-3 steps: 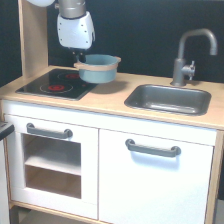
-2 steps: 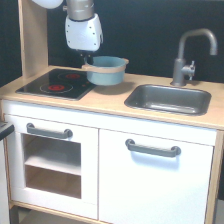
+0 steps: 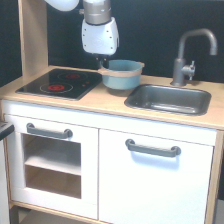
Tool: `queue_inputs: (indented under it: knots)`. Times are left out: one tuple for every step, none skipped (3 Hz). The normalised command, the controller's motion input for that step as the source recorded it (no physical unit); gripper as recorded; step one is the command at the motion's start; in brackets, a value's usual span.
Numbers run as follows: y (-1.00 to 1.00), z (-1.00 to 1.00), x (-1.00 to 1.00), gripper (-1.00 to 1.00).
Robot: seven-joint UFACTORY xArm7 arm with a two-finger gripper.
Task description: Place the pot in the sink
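Gripper (image 3: 104,64): hanging below the white wrist housing, fingers mostly hidden behind the near-side rim of the pot; apparently clamped on that rim or handle, since nothing else seems to carry the load.
Pot (image 3: 121,75): directly beside and slightly below the gripper, toward the exterior view's right; upright, seemingly raised off the countertop, though the gap beneath is too blurred to confirm.
Countertop (image 3: 95,102): below the gripper, light wood strip between stove and basin, under the pot.
Sink (image 3: 169,99): further to the exterior view's right of the gripper and lower; near corner of the basin just beside the pot's base, pot not yet over the opening.
Stovetop (image 3: 57,82): on the opposite side of the gripper, toward the exterior view's left, red rings showing.
Faucet (image 3: 189,57): beyond the sink, well apart from the gripper, spout arching over the far part of the basin.
Risk, slip: one-sided hold on the rim likely to let the pot tilt or swing, then drop early onto the counter.
Risk, rim strike: lowering too soon probably catches the base on the basin's near edge.
Risk, overshoot: too much travel could knock the faucet.
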Motion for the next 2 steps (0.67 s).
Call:
queue_inputs:
  knots:
    - [-0.09,-0.51,0.99,-1.0]
    - [-0.02,-0.63,0.97,-1.0]
